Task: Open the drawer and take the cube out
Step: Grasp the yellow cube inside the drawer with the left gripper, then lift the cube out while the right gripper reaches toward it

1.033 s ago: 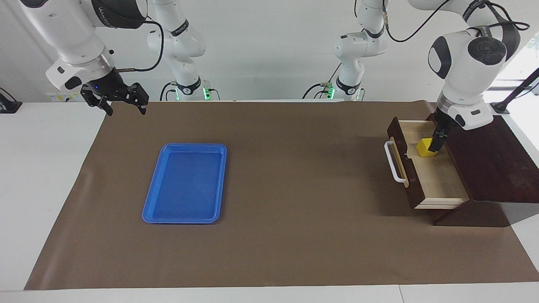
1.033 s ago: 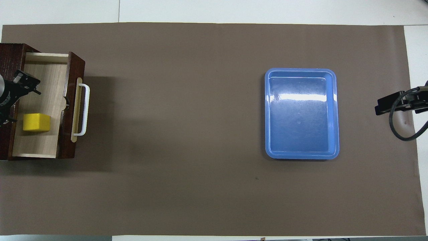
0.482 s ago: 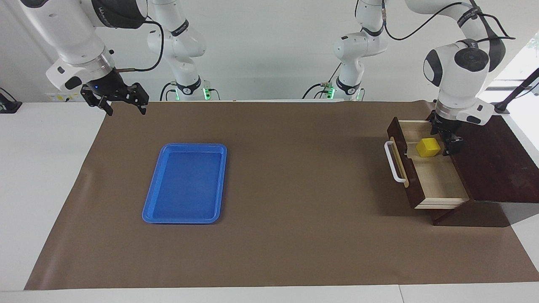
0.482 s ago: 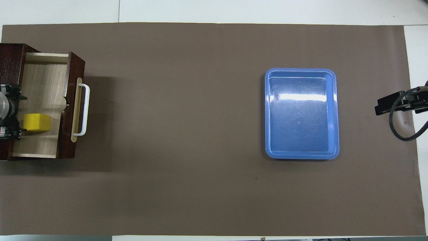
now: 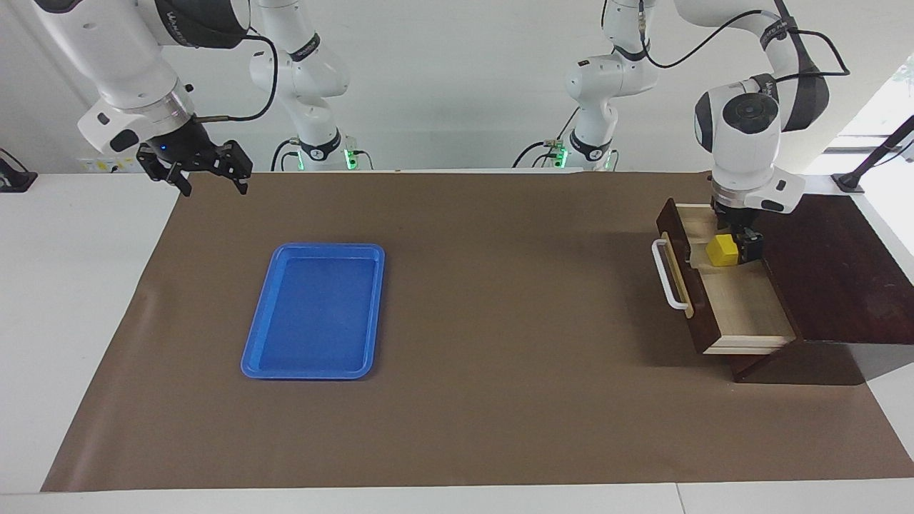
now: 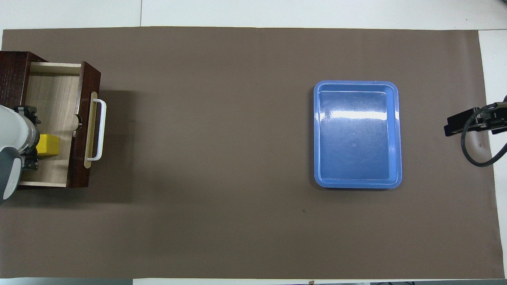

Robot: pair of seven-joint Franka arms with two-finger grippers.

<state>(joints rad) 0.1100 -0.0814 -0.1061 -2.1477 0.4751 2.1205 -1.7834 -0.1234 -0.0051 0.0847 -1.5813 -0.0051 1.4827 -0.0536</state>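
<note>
The dark brown wooden drawer with the pale interior and white bar handle (image 5: pixel 728 300) stands pulled out of its dark wooden box (image 5: pixel 832 271) at the left arm's end of the table. The small bright yellow cube (image 5: pixel 722 250) sits on the drawer floor, in the half nearer the robots. The left gripper (image 5: pixel 739 243) is down inside the drawer, over the cube's box-side edge; in the facing view the cube lies at about nine o'clock from the dark fingers. Whether the open fingers already bracket the cube, I cannot tell. In the overhead view the left arm's white wrist covers the gripper and part of the cube, so contact cannot be read there either. The cube has no long axis to favour. The left arm is by far the nearer. The right gripper (image 5: pixel 207 171), its fingers spread apart and empty, waits above the table's right-arm end, well apart from the flat blue plastic tray (image 5: pixel 314 310).
</note>
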